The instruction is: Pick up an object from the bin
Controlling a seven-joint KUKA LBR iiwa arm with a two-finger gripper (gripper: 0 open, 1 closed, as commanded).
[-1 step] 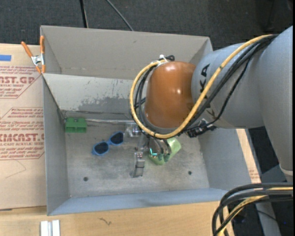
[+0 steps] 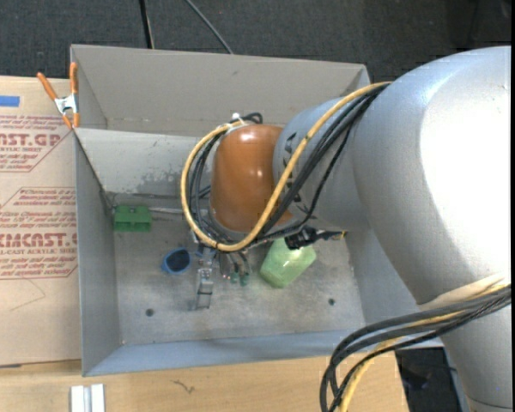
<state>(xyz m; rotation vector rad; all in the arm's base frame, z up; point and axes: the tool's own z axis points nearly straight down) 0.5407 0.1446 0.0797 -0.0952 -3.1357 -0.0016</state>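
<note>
- Blue small piece (image 2: pixel 176 262), rounded with a dark middle, lies on the bin floor, left of the centre. In the camera view it is the thing nearest to the claw (image 2: pixel 204 292), so I judge it to be the likely pick.
- It looks like light plastic, stiff and not fragile. Its smooth round edge may slip, so I would take it from above, across its width, with the grip low on its sides.
- Pale green rounded lump (image 2: pixel 286 263) lies on the other side of the claw, partly under the cables (image 2: pixel 189 187) of the wrist. It seems bigger, perhaps light too, and it would ask for a wider opening.
- Green block (image 2: pixel 131 218) sits by the left wall, well apart from the claw.
- The claw hangs under the orange wrist cover (image 2: pixel 245 178), low over the bare floor of the bin (image 2: pixel 266 316). It is just beside the blue piece and, as far as I can see, not touching it.
- How far the claw is open I cannot tell, because the cover and cables hide it from above. I see nothing in its hold.
</note>
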